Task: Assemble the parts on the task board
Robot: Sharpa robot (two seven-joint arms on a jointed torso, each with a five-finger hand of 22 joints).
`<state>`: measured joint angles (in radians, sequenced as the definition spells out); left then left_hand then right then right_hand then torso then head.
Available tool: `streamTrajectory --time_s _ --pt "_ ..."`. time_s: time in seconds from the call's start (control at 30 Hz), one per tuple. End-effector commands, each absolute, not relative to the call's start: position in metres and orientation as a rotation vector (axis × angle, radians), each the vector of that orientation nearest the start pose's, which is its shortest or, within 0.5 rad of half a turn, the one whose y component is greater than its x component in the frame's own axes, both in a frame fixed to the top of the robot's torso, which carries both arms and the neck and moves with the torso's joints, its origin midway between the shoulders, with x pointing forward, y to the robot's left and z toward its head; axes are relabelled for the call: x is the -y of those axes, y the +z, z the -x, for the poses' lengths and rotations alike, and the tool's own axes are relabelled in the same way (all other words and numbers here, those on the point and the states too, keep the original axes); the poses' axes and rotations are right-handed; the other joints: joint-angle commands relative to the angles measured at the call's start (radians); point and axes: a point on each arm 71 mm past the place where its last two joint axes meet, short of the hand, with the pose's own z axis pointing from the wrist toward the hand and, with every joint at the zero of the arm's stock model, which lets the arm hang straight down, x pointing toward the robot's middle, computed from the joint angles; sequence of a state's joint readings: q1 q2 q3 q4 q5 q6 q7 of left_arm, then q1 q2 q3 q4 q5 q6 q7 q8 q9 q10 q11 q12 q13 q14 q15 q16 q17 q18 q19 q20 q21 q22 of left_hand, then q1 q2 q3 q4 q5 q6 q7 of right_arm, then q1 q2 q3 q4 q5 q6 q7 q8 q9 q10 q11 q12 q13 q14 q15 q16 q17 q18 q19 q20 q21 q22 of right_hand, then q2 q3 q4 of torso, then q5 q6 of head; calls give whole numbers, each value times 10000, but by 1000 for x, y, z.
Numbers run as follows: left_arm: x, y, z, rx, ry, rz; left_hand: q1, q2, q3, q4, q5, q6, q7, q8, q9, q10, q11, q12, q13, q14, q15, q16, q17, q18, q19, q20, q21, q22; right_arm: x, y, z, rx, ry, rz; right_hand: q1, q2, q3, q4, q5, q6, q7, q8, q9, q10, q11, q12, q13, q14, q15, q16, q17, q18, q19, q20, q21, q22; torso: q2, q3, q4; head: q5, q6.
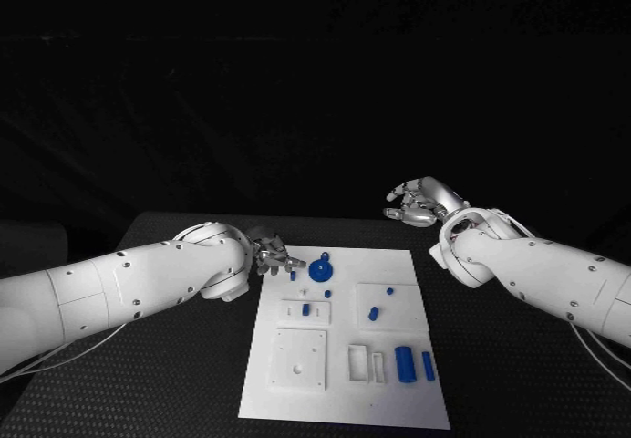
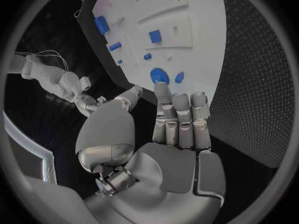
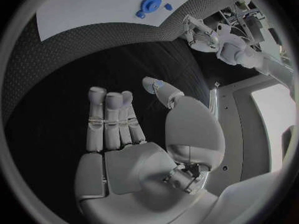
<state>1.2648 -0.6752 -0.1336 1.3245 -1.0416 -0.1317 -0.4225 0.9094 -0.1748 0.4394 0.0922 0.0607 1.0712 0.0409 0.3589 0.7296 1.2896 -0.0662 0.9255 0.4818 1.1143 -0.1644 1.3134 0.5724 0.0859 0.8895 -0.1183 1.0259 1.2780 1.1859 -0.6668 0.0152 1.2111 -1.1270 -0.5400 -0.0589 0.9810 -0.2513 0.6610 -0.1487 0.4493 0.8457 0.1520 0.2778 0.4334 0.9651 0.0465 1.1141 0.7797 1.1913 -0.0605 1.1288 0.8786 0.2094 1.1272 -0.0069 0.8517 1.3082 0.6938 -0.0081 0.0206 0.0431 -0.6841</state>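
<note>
— What's in front of you, biggest thing first?

— The black table (image 1: 171,383), and on it the white task board (image 1: 345,401), long side running from near me to far. My two arms come in over it, one from each side.

— Where is your left hand?

— My left hand (image 1: 274,255) hangs at the far left corner of the board. Its fingers (image 2: 181,115) lie straight and side by side, thumb apart from them, and nothing is in it. From my left wrist I see the fingertips just short of the round blue disc (image 1: 322,270) and a small blue piece (image 2: 179,77) beside it, not touching either.

— And the right?

— My right hand (image 1: 423,203) is off the board, beyond its far right corner, over the dark table. Its fingers (image 3: 112,119) are straight too, close together, thumb spread to the side, and it holds nothing.

— Where are the parts?

— All on the board. The disc lies at the far end, left of the middle. Nearer me, two raised white plates sit side by side; the left one carries a blue block (image 1: 306,309), the right one a small blue peg (image 1: 389,292) and a blue piece (image 1: 374,314). At the near right lie a thick blue cylinder (image 1: 405,363) and a thin blue rod (image 1: 429,364), just beside each other. Left of them is a white square plate (image 1: 300,359) with a small hole.
</note>
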Motion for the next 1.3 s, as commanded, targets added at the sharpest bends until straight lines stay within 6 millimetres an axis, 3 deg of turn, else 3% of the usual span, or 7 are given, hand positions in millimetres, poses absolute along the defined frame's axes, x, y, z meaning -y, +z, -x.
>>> streamTrajectory --time_s 0.03,0.27,0.5,1.3 --pt "-192 -225 -525 -21694 -4414 2673 173 71 -148 -12 298 -99 50 -109 -67 -106 25 -74 -24 -105 34 -77 -49 -228 -95 -1158 -93 -17 215 -183 -548 -14933 6795 -3074 -10 80 -42 2 50 -23 79 36 17 -94 1 44 -17 -76 -26 53 -14 524 28 26 -56 167 8 0 -8 9 48" --pt "-194 -224 -539 -22123 -3519 1975 336 258 -396 -94 441 -410 182 -360 -214 -380 147 -251 -83 -347 150 -224 -152 -320 -276 -1113 -305 -31 214 -183 -548 -14944 6804 -3077 -9 82 -42 2 52 -26 79 34 16 -94 1 47 -21 -77 -25 54 -16 524 29 25 -56 167 16 11 -17 29 51" --pt "-190 -228 -549 -22571 -2960 1617 230 237 -579 231 335 -926 395 -673 -396 -769 354 -447 -148 -736 362 -369 -248 -444 -575 -1020 -589 -35 213 -183 -548 -14947 6831 -3067 -7 83 -43 1 54 -29 79 33 16 -95 1 50 -25 -77 -25 56 -18 524 30 24 -57 168 21 12 -20 32 40" --pt "-185 -236 -568 -22764 -2233 1514 325 296 -806 885 256 -1112 477 -779 -572 -917 434 -444 -124 -898 437 -329 -296 -455 -673 -967 -702 91 209 -183 -548 -14941 6914 -3030 -4 86 -44 -1 58 -36 81 30 15 -98 3 60 -41 -79 -24 61 -26 524 32 23 -61 169 68 -2 -62 -30 33"
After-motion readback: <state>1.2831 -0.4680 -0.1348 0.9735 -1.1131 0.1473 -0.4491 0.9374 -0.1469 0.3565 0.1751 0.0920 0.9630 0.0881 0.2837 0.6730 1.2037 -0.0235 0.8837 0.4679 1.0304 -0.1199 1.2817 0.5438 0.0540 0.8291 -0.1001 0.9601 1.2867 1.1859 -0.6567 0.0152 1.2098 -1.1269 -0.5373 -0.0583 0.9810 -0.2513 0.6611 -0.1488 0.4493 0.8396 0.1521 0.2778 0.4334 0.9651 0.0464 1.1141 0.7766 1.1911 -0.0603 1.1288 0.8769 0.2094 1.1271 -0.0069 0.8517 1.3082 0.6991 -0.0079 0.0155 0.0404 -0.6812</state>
